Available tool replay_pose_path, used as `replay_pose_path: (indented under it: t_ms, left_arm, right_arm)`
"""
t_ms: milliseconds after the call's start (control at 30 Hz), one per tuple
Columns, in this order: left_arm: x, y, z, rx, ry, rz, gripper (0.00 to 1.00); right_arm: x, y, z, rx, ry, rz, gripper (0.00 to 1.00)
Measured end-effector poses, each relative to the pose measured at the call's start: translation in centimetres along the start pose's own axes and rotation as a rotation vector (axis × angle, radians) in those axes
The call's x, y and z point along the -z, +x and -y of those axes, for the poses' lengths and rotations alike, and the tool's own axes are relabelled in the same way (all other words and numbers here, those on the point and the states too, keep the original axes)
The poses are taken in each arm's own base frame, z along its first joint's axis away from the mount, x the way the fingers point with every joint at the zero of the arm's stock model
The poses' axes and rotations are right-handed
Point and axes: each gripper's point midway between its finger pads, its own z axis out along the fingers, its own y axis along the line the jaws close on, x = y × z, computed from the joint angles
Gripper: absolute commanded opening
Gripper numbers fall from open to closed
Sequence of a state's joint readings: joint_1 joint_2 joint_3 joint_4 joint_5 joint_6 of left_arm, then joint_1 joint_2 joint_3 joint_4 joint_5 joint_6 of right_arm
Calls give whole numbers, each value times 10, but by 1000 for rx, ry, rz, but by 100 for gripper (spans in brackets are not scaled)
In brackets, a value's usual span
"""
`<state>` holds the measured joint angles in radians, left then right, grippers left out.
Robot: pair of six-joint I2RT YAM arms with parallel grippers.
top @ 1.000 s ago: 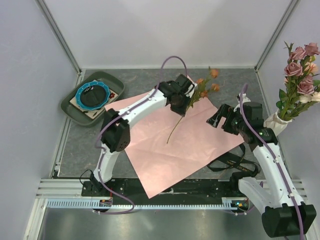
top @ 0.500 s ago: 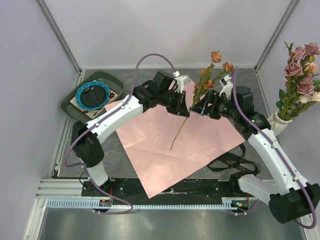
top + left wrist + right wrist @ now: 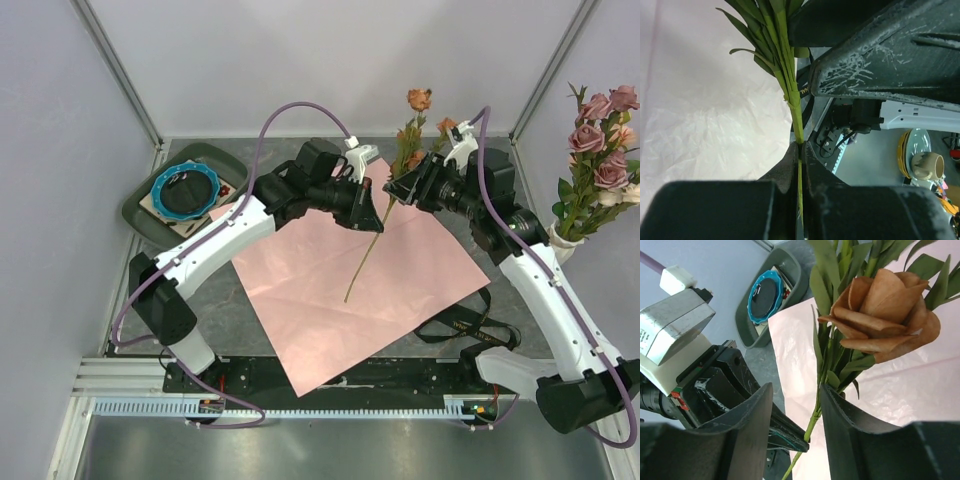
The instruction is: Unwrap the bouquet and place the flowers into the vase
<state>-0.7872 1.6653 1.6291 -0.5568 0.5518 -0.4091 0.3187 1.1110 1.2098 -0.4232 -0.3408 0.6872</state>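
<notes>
Grey table (image 3: 240, 335) bears pink paper (image 3: 330, 300), green tray (image 3: 140, 215), black ribbon (image 3: 455, 325).

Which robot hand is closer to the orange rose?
Right. The right gripper straddles the stem just under the orange rose, jaws apart; the left gripper pinches the stem farther down.

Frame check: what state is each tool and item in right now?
Left tool: shut on rust flower's stem.
Right tool: open, fingers straddling that stem.
Rust flower: held off the paper.
Wrapping paper: unfolded, flat.
Ribbon: untied, loose.
Vase: upright, holding pink roses.
</notes>
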Motion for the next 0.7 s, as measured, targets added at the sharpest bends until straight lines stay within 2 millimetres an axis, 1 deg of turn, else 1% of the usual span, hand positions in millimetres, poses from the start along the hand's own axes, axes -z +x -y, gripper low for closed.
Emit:
replay_pose_path:
  t_ms: [100,200,400,567,700]
  left_arm:
    - [5,-5,5,-11,4,23,2]
    - [7,-6,4,-14,-5,33,2]
    - [5,-2,4,-10,-5,23,2]
    - [5,-2,4,-10,-4,23,2]
    - [5,-2,5,-10,-2,22,2]
  right_arm:
    - [3,-6,-6,5,1,7,62]
    - [8,-6,-8,11,3,3,66]
    - [19,2,-4,6,31,-2,60]
    - [16,10,2,-9,55,-35,65]
    - [16,14,4,-16,62,-45,62]
